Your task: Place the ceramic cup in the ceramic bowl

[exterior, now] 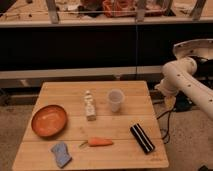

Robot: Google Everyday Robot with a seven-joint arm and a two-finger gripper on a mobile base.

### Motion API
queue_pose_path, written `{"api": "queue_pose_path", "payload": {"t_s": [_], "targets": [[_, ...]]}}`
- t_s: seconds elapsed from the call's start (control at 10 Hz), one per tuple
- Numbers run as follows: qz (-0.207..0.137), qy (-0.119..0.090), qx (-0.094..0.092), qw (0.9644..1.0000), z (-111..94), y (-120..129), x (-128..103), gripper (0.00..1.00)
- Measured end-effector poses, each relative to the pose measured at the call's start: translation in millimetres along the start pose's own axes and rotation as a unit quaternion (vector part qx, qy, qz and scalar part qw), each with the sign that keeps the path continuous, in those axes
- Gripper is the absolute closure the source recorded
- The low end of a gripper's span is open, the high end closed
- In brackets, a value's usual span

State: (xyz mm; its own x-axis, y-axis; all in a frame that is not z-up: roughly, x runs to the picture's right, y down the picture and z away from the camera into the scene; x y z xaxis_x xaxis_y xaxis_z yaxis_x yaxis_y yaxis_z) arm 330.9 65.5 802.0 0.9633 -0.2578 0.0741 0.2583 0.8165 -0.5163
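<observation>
The ceramic cup (115,100) was white, the ceramic bowl (49,120) orange-brown, the bottle (90,106) whitish, the carrot (100,142) orange, the sponge (61,154) blue, the bar (142,138) black, the table (65,91) pale wood, and the arm (187,82), its gripper beyond the table's right edge, white.

Glossy bowl (49,120), matt wooden table (120,127)

One white cup (115,100), one orange-brown bowl (49,120), one small white bottle (90,106), one carrot (99,142), one blue sponge (61,154), one black bar (142,138) — one of each. One wooden table (127,89), one robot arm (182,80) — its one gripper in view just past the table's right side.
</observation>
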Motion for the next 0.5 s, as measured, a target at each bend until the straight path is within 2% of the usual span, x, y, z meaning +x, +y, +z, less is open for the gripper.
{"api": "queue_pose_path", "payload": {"t_s": [0.5], "targets": [[-0.001,0.0,0.0,1.0,0.1,-0.5,-0.4,0.2]]}}
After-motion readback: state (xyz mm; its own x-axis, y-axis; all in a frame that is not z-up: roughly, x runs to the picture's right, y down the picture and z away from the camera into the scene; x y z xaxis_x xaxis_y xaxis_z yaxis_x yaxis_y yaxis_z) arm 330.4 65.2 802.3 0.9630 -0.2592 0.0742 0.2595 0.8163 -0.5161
